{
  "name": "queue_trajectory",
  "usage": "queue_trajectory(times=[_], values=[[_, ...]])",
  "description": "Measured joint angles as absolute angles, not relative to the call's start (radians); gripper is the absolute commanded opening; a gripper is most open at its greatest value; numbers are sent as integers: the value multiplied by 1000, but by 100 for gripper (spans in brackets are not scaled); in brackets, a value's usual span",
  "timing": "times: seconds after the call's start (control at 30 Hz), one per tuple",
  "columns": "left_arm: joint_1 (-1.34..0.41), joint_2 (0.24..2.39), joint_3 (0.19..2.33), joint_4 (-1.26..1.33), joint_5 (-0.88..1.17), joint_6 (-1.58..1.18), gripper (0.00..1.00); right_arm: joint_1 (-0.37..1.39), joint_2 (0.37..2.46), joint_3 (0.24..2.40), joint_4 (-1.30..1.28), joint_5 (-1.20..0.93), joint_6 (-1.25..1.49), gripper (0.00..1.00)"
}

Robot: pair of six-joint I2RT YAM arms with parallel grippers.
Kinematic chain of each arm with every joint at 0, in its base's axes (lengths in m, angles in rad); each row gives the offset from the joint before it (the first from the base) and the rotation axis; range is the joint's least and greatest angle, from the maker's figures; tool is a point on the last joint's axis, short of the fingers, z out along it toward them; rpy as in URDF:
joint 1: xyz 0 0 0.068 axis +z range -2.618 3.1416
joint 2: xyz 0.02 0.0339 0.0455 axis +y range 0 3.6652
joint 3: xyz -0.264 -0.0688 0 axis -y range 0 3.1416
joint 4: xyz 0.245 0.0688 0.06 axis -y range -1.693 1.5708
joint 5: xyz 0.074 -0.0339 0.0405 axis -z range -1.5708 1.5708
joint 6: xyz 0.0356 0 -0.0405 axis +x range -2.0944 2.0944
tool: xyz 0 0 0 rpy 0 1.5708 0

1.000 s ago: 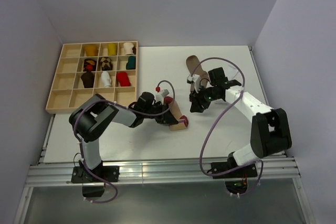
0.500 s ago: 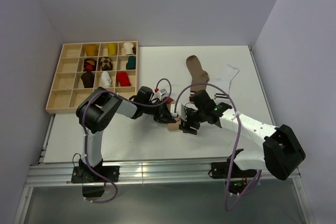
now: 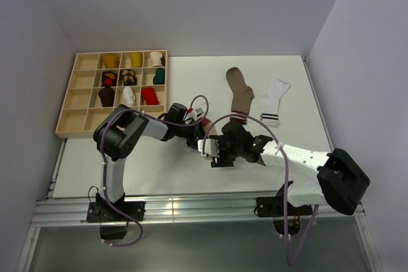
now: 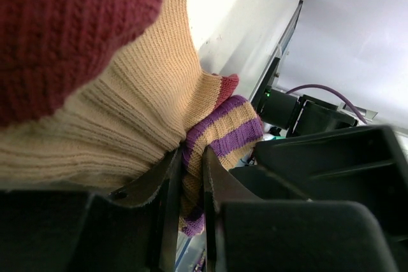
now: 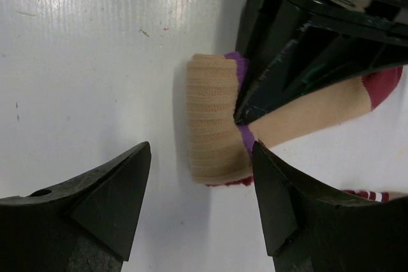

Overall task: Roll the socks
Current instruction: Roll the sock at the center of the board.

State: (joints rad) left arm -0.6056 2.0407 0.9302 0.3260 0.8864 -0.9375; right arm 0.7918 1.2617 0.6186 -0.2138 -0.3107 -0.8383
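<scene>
Two arms: they meet near the middle of the table; their heads are just beside each other
Left gripper: closed on the tan sock; its fingers pinch the purple-striped knit between them; the cloth bulges out above the pinch
Right gripper: fingers spread wide, holding nothing; the rolled end of the tan sock lies ahead, between the two tips; if they touch it, I cannot tell
Tan sock: on the table between both grippers; one end rolled into a short cylinder; the part with the maroon toe goes under the left gripper
Brown sock: flat, further back on the table; striped cuff toward the arms
White sock: near the brown one, at its right, apart from it; dark stripes at the cuff
Tray: wooden, far left; rolled socks in several compartments
</scene>
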Motion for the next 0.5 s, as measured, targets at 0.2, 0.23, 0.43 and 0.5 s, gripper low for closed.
queue_trajectory(times=[0.2,0.23,0.43,0.5], values=[[-605,2045,941,307,891,-937,0,853,1329,584,-129,-231,-863,60],[-605,2045,941,306,891,-937,0,857,1352,585,-105,-214,-868,54],[-600,2044,940,302,886,-928,18,860,1407,593,-35,-144,-883,15],[-598,2036,934,304,881,-921,33,863,1419,611,-51,-138,-879,15]])
